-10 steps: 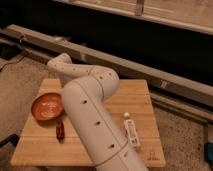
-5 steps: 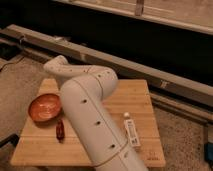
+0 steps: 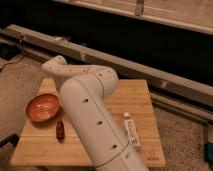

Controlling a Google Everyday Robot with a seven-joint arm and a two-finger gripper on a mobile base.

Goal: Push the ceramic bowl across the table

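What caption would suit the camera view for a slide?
Robot arm reaches over the table, its gripper hidden behind the arm, beside the ceramic bowl at the left edge.

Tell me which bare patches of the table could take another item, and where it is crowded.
Bare planks on the table lie along the far right edge, right of the arm and beyond the white tube. Another patch sits at the near left corner, below the small dark red object. The left side is crowded by the ceramic bowl. The gripper is hidden behind the arm.
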